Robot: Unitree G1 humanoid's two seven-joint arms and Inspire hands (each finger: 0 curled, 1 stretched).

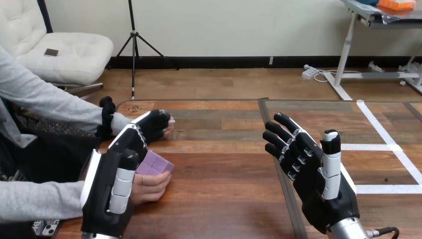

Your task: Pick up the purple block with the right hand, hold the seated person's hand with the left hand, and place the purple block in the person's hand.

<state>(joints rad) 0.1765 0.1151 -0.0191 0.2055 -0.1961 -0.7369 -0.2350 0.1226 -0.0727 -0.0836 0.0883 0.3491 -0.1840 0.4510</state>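
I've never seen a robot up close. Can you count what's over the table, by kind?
Robot hands: 2, left hand and right hand
Person's hands: 2, nearer and farther
Purple block: 1
Total: 5

Wooden table (224,169), white tape lines (370,147)

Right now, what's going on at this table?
The purple block rests in the person's hand at the view's lower left. The robot's right hand hovers open over the table, holding nothing. Its left hand sits beside that hand and reaches over the person's other hand; a grip cannot be told.
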